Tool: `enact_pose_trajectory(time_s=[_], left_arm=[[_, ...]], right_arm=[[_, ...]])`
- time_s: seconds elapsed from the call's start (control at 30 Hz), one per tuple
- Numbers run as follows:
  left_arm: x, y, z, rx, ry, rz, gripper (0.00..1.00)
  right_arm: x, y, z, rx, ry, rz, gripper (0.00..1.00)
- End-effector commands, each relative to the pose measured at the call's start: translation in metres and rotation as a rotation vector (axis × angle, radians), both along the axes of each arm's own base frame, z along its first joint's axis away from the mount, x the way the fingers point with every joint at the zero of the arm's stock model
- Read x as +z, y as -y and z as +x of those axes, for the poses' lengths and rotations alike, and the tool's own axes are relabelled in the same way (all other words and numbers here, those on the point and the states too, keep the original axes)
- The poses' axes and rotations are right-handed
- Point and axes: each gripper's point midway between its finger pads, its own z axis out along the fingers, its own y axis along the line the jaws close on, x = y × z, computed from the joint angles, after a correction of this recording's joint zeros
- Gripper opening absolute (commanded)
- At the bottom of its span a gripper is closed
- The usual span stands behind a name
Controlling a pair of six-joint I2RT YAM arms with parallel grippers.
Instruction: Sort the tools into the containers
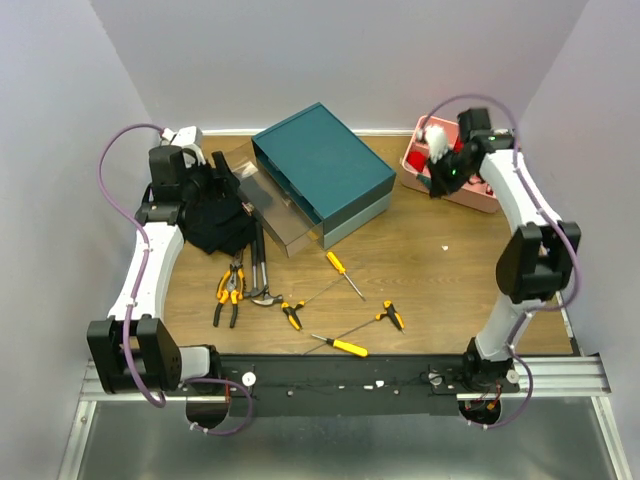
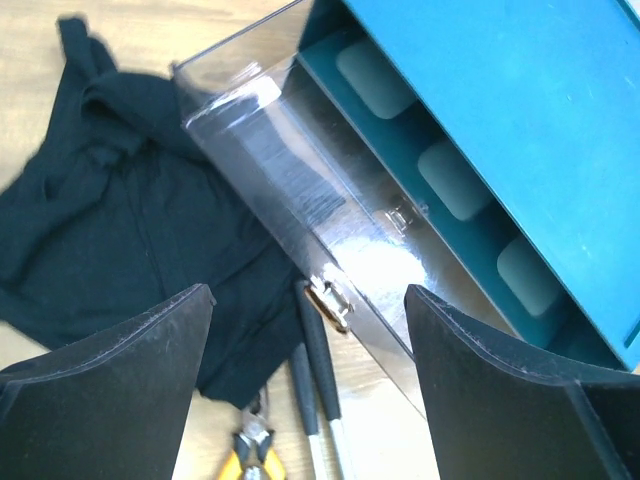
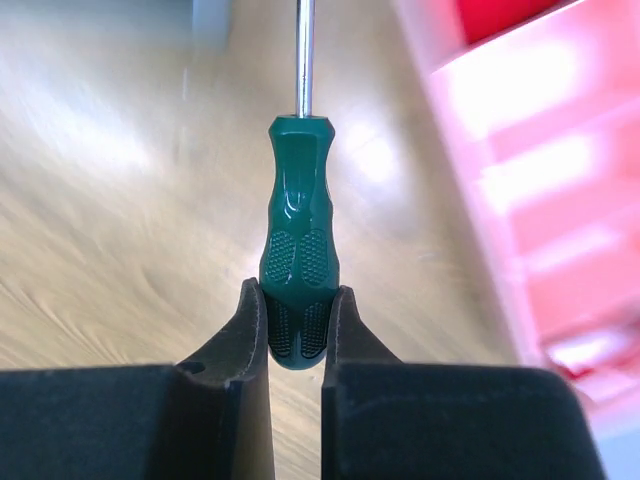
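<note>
At the far right, by the pink plastic tray (image 1: 470, 197), our right gripper (image 3: 295, 300) pinched the butt of the green-handled screwdriver (image 3: 300, 225). We judged the hold shallow, so a slow, level carry to the clear pulled-out drawer (image 2: 290, 180) of the dark teal box (image 1: 320, 160) seemed wise. Our left gripper (image 2: 308, 295) hung spread near that drawer. The screwdriver's tip was cut off; whether it touched the wooden table (image 1: 430, 270) we could not tell.
</note>
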Motion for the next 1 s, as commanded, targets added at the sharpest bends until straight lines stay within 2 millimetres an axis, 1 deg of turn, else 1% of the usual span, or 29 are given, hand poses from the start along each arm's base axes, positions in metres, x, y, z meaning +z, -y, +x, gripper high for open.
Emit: enact_pose_trajectory(time_s=[0.0,0.03,0.07,0.1,0.13,0.17,0.2,0.23,0.27,0.3,0.33,0.37,0.43,0.47,0.5,0.53,0.57,0.6,0.63,0.67,0.7,0.77,0.8,0.83,0.87,0.93,0.97], left_arm=[[0.003,-0.021,-0.010,0.206,-0.008,-0.070,0.88],[0.003,-0.024,-0.014,0.227,-0.013,-0.066,0.88],[-0.002,-0.026,-0.018,0.244,-0.031,-0.067,0.88],[-0.006,-0.029,-0.025,0.268,-0.058,-0.057,0.88],[-0.011,-0.037,-0.028,0.308,-0.075,-0.036,0.88],[-0.016,-0.038,-0.033,0.319,-0.097,-0.029,0.88],[-0.022,-0.044,-0.040,0.347,-0.127,-0.003,0.88],[-0.024,-0.051,-0.044,0.375,-0.134,0.019,0.89],[-0.028,-0.052,-0.048,0.373,-0.146,0.041,0.88],[-0.032,-0.054,-0.053,0.349,-0.160,0.089,0.88],[-0.031,-0.056,-0.056,0.333,-0.157,0.122,0.88],[-0.034,-0.058,-0.059,0.316,-0.161,0.155,0.88],[-0.031,-0.062,-0.065,0.266,-0.144,0.235,0.88],[-0.035,-0.063,-0.069,0.257,-0.151,0.257,0.88],[-0.034,-0.064,-0.072,0.249,-0.144,0.273,0.88],[-0.028,-0.065,-0.076,0.242,-0.122,0.288,0.89],[-0.030,-0.065,-0.080,0.236,-0.118,0.293,0.89],[-0.029,-0.062,-0.082,0.222,-0.112,0.286,0.89],[-0.024,-0.060,-0.085,0.215,-0.089,0.279,0.89],[-0.023,-0.059,-0.087,0.208,-0.085,0.271,0.89],[-0.022,-0.054,-0.089,0.188,-0.080,0.254,0.89],[-0.019,-0.058,-0.090,0.204,-0.075,0.243,0.89],[-0.020,-0.055,-0.091,0.189,-0.082,0.227,0.89],[-0.020,-0.054,-0.091,0.184,-0.088,0.220,0.89],[-0.019,-0.055,-0.090,0.185,-0.087,0.219,0.89],[-0.017,-0.056,-0.088,0.189,-0.084,0.213,0.89],[-0.013,-0.056,-0.086,0.191,-0.075,0.211,0.89]], right_arm=[[0.146,-0.037,0.007,-0.161,0.267,0.235,0.01],[0.163,-0.052,0.003,-0.125,0.291,0.286,0.01],[0.174,-0.078,-0.005,-0.088,0.277,0.336,0.01],[0.193,-0.094,-0.004,-0.060,0.298,0.384,0.01],[0.200,-0.114,-0.010,-0.023,0.273,0.445,0.01],[0.210,-0.141,-0.015,-0.005,0.262,0.511,0.01],[0.215,-0.156,-0.016,0.011,0.259,0.546,0.01],[0.219,-0.173,-0.018,0.036,0.248,0.580,0.01],[0.223,-0.202,-0.028,0.085,0.230,0.606,0.01],[0.224,-0.217,-0.031,0.107,0.217,0.621,0.01],[0.223,-0.236,-0.029,0.137,0.212,0.628,0.01],[0.222,-0.261,-0.042,0.184,0.187,0.640,0.01],[0.215,-0.286,-0.047,0.204,0.150,0.657,0.01],[0.205,-0.305,-0.053,0.225,0.119,0.658,0.01],[0.199,-0.315,-0.055,0.230,0.100,0.657,0.01],[0.193,-0.323,-0.057,0.238,0.089,0.654,0.01],[0.180,-0.337,-0.061,0.253,0.064,0.642,0.01],[0.175,-0.344,-0.062,0.249,0.051,0.640,0.01],[0.170,-0.348,-0.062,0.244,0.046,0.633,0.01],[0.164,-0.357,-0.066,0.252,0.029,0.629,0.01],[0.154,-0.362,-0.065,0.251,0.010,0.622,0.01],[0.142,-0.370,-0.069,0.229,-0.042,0.624,0.01],[0.128,-0.372,-0.070,0.203,-0.085,0.614,0.04],[0.121,-0.374,-0.071,0.196,-0.109,0.612,0.12],[0.115,-0.374,-0.074,0.190,-0.134,0.606,0.30],[0.105,-0.375,-0.078,0.194,-0.166,0.597,0.47],[0.106,-0.375,-0.081,0.204,-0.169,0.597,0.60]])
